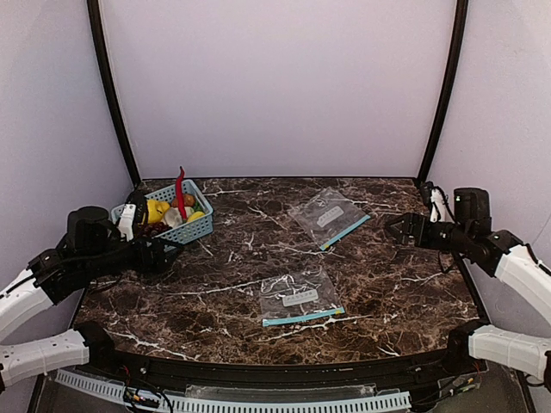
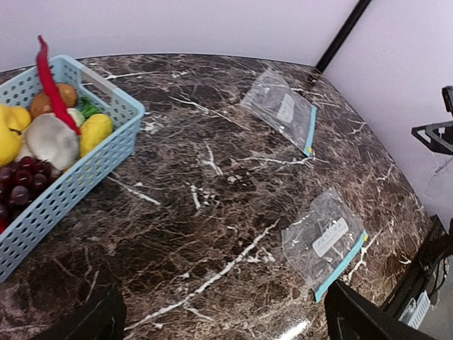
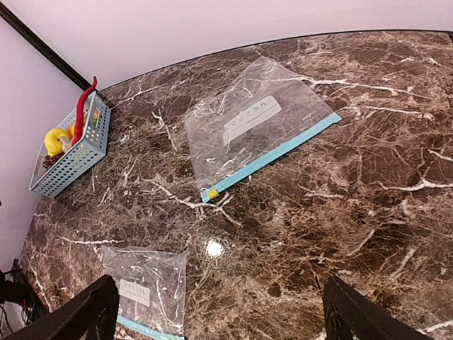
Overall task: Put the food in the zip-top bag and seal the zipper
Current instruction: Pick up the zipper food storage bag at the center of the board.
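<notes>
The two lemons sit in the blue basket at the left of the overhead frame, beside grapes and a red chili. Two zip-top bags lie flat on the desk, one centre-right and one lower centre. The left jaws and right jaws both stand wide apart, holding nothing.

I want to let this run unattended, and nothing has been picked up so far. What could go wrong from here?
1. The lemons sit crowded in the basket, with a chili standing among them and grapes beside. The open left gripper could grab the wrong item or drag the basket.
2. The near bag and far bag lie flat on the table. A finger may just push one along instead of opening it.
</notes>
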Robot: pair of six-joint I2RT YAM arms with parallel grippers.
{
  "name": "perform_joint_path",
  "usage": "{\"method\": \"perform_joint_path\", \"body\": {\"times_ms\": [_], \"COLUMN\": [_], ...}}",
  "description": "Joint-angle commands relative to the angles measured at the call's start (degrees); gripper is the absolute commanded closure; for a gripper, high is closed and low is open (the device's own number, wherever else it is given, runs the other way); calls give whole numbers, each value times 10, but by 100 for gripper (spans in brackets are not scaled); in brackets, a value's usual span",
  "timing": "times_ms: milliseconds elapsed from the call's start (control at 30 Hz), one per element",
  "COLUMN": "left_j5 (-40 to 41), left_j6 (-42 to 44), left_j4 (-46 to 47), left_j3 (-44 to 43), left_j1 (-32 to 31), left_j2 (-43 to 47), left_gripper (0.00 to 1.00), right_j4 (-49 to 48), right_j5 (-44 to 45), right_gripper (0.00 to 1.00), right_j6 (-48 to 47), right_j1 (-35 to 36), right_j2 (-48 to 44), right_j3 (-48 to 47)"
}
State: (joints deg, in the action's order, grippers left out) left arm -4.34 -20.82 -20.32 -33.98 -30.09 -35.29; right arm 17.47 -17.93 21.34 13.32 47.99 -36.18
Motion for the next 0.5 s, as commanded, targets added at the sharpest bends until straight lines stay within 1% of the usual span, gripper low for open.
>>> {"method": "perform_joint_path", "body": {"times_ms": [0,33,133,167,267,300,333,367,400,433,467], "left_j5": [58,66,82,84,51,37,17,7,-15,-22,-33], "left_j6": [-1,-1,-7,-13,-38,-63,-76,-95,-102,-109,-112], "left_j4": [92,122,178,207,292,312,363,388,420,425,426], "left_j3": [18,22,26,27,25,28,31,33,30,16,7], "left_j1": [-105,-138,-196,-217,-236,-238,-239,-239,-239,-239,-239], "left_j2": [-51,-75,-137,-172,-248,-286,-306,-344,-363,-400,-417], "left_gripper": [1,1,1,1,1,1,1,1,1,1,1], "right_j4": [-4,-11,-28,-32,-40,-42,-43,-44,-44,-46,-47], "right_j5": [-23,-25,-34,-36,-40,-40,-40,-39,-39,-41,-42], "right_gripper": [2,1,1,2,1,1,1,1,1,1,1], "right_j6": [11,14,23,26,32,34,36,37,38,39,40], "right_j1": [18,23,35,37,43,44,44,45,45,45,46], "right_j2": [3,3,2,0,-2,-2,-3,-3,-3,-3,-4], "right_j3": [5,8,17,20,26,28,29,30,30,31,32]}}
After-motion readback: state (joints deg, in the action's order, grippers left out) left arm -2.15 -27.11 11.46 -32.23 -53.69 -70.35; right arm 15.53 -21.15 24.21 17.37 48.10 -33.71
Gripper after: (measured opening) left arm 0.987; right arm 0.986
